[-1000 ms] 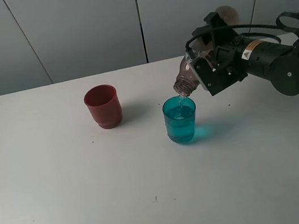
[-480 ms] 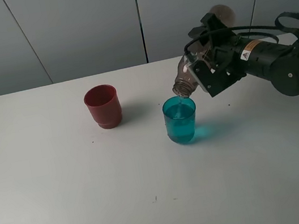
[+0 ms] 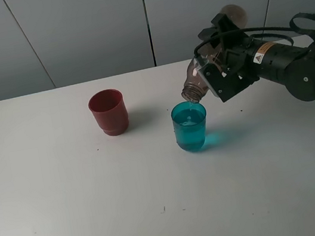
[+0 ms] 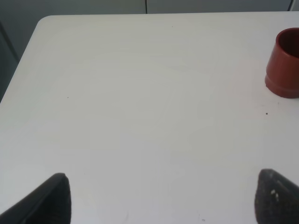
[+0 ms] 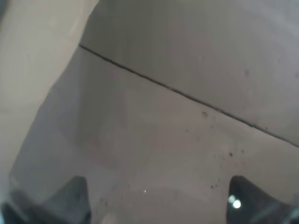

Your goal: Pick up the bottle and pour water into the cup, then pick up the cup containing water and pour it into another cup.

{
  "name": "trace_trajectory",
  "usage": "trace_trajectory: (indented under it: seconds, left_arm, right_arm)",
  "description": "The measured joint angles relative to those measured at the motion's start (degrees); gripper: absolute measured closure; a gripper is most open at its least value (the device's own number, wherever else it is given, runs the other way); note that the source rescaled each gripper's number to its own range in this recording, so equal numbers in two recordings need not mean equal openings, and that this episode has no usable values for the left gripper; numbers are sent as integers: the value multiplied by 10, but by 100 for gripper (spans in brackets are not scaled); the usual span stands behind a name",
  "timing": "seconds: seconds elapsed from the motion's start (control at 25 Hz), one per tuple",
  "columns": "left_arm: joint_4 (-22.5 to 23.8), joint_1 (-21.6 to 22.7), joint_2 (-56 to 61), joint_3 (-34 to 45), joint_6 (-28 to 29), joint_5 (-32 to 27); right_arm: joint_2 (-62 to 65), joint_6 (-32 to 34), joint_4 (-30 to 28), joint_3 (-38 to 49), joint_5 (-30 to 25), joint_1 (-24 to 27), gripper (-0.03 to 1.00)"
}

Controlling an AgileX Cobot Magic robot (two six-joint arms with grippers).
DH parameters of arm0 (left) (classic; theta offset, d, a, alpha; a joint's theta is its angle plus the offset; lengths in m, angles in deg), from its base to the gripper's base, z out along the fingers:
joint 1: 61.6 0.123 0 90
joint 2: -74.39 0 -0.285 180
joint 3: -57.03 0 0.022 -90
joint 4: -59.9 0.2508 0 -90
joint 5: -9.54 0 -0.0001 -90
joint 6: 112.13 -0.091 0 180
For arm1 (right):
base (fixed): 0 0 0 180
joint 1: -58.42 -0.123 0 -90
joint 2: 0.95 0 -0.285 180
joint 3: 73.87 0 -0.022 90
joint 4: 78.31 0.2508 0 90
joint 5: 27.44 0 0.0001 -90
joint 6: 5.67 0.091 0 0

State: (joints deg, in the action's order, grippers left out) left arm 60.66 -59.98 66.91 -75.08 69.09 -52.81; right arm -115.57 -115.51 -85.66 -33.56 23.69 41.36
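My right gripper (image 3: 221, 74) is shut on the smoky grey-brown bottle (image 3: 198, 81), which it holds tilted, mouth down and to the left. The mouth hangs just above the rim of the translucent teal cup (image 3: 190, 127), which stands near the table's middle with water in it. No trickle runs from the mouth into the cup. The dark red cup (image 3: 108, 112) stands upright to the teal cup's left, apart from it, and also shows in the left wrist view as the red cup (image 4: 284, 63). My left gripper (image 4: 163, 196) hovers open over bare table, holding nothing.
The white table (image 3: 68, 199) stretches wide to the left and front of the cups. Grey wall panels rise behind the table's far edge. The right arm's black body and cables (image 3: 300, 67) hang over the table's right side.
The bottle has tipped a touch further, its base rising slightly, while it stays over the teal cup. Both cups and the left gripper have not moved.
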Motion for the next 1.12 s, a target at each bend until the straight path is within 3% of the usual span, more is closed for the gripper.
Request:
trace_trajectory:
  seconds: [0.24, 0.4, 0.68, 1.12]
  left_arm:
    - [0, 0, 0, 0, 0, 0]
    - [0, 0, 0, 0, 0, 0]
    - [0, 0, 0, 0, 0, 0]
    - [0, 0, 0, 0, 0, 0]
  right_arm:
    - [0, 68, -11, 0, -22, 0, 96]
    - [0, 172, -27, 0, -61, 0, 96]
    - [0, 396, -30, 0, -76, 0, 96]
    - [0, 851, -27, -19, -85, 24, 96]
